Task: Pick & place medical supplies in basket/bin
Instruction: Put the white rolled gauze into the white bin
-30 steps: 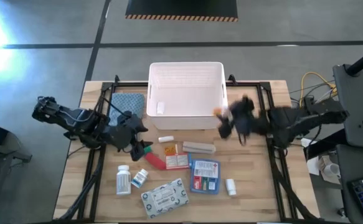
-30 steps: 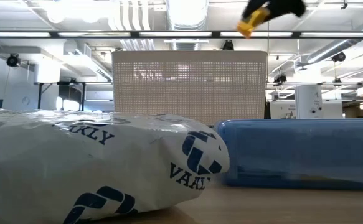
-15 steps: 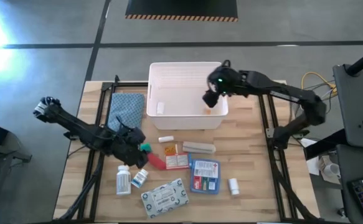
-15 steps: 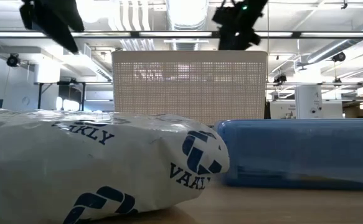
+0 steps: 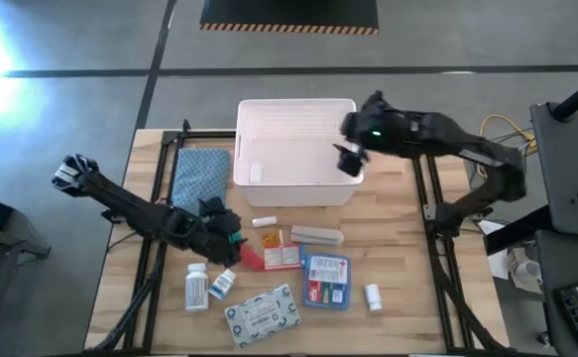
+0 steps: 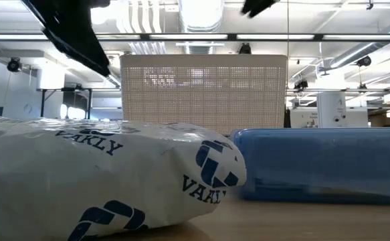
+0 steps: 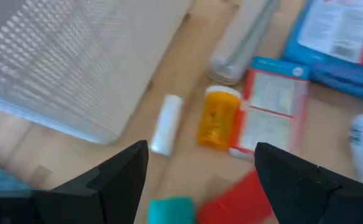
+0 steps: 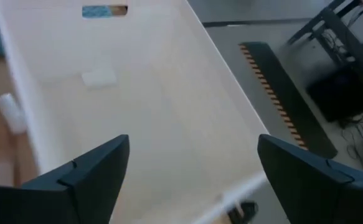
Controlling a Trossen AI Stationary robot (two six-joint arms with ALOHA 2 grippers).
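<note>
The white bin (image 5: 295,149) stands at the table's far middle, with one small white item (image 8: 99,78) on its floor. My right gripper (image 5: 350,161) hovers open over the bin's right part (image 8: 193,146), nothing between its fingers. My left gripper (image 5: 224,238) is open low over the table in front of the bin. In its wrist view the fingers (image 7: 200,152) stand on either side of a teal cap (image 7: 172,210) and the red tube (image 7: 237,199). I cannot tell whether they touch them. An orange bottle (image 7: 217,115) and a small white tube (image 7: 167,123) lie just beyond.
A beige bar (image 5: 316,234), red-white packet (image 5: 281,256), blue-red packet (image 5: 326,280), grey-white flat pack (image 5: 261,315) and white pill bottles (image 5: 196,288) (image 5: 370,296) lie in front of the bin. The blue-grey cloth (image 5: 202,174) lies left of it.
My right gripper has swung from right of the bin to above it and opened. The orange-yellow item it carried no longer shows in it. My left gripper has moved toward the near edge and a little right, down over the teal cap and red tube.
</note>
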